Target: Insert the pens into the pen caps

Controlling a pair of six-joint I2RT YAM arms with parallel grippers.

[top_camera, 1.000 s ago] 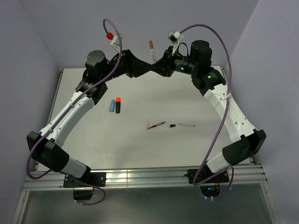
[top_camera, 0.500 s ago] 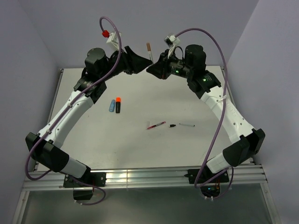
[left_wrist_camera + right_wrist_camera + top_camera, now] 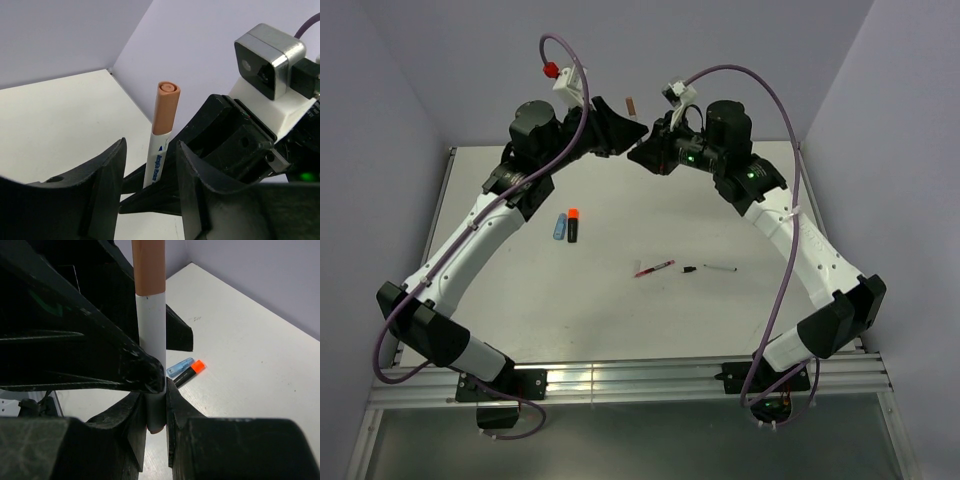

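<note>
Where both arms meet high over the far end of the table (image 3: 620, 320), the white pen (image 3: 159, 160) stands nearly upright in the air.

- Grip: the right gripper (image 3: 156, 410) pinches the lower barrel, fingers pressed tight against it. The left gripper (image 3: 151, 150) has its fingers spread, one to each side of the pen. In the right wrist view one left finger seems to rest against the barrel, but there is no squeeze.
- Cap: a tan-orange cap (image 3: 166, 107) sits on the upper end and looks fully seated.
- Handling, by judgement: light, stiff and made of smooth round plastic, so it is likely to twist or slide in a two-finger pinch. Best held at mid-barrel, square across, with the working end free. A cap is a push fit and wants pressure straight along the axis. Off-line force would tip the pen rather than bend it.
- Writing: blue lettering runs along the barrel just below the cap, too small to read. No brand made out anywhere.
- On the table: a light-blue marker (image 3: 559, 227) just beside a black marker (image 3: 573, 226) with an orange end. Nearer the middle lie a red pen (image 3: 653, 268), a tiny black cap (image 3: 689, 269) and a slim pale pen (image 3: 720, 268), roughly in a row.
</note>
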